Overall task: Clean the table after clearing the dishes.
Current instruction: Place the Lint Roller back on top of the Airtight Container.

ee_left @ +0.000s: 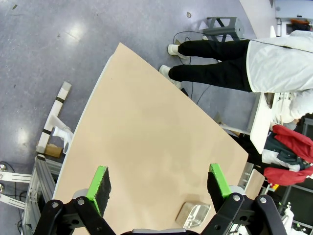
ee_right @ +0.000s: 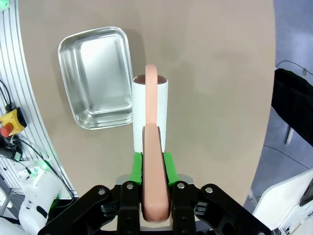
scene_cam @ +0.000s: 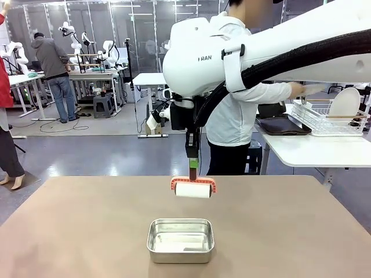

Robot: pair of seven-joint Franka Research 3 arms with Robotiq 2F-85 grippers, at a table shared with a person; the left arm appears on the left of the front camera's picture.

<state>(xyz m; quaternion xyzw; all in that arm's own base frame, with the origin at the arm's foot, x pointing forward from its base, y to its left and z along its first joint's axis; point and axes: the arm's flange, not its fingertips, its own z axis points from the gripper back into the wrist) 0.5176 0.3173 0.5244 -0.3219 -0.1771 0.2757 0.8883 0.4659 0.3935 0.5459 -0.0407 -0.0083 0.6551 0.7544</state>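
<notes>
The tan table (scene_cam: 69, 231) spreads below me. My right gripper (scene_cam: 192, 167) points down over its far middle, shut on the salmon handle of a lint roller (scene_cam: 194, 189). The roller's white roll hangs well above the table top. In the right wrist view the green pads of the right gripper (ee_right: 155, 166) clamp the handle, and the lint roller (ee_right: 150, 112) extends ahead beside the pan. The left gripper (ee_left: 159, 183) hangs open high over the table (ee_left: 146, 127), holding nothing. A white plate (scene_cam: 345, 104) stands in a wire rack.
A square steel pan (scene_cam: 181, 239) sits near the front middle, also in the wrist views (ee_right: 98, 76) (ee_left: 193, 215). A person (scene_cam: 237, 110) stands at the far edge, reaching to the wire rack (scene_cam: 324, 119) on a white side table (scene_cam: 307, 150), beside a dark tray (scene_cam: 283, 125).
</notes>
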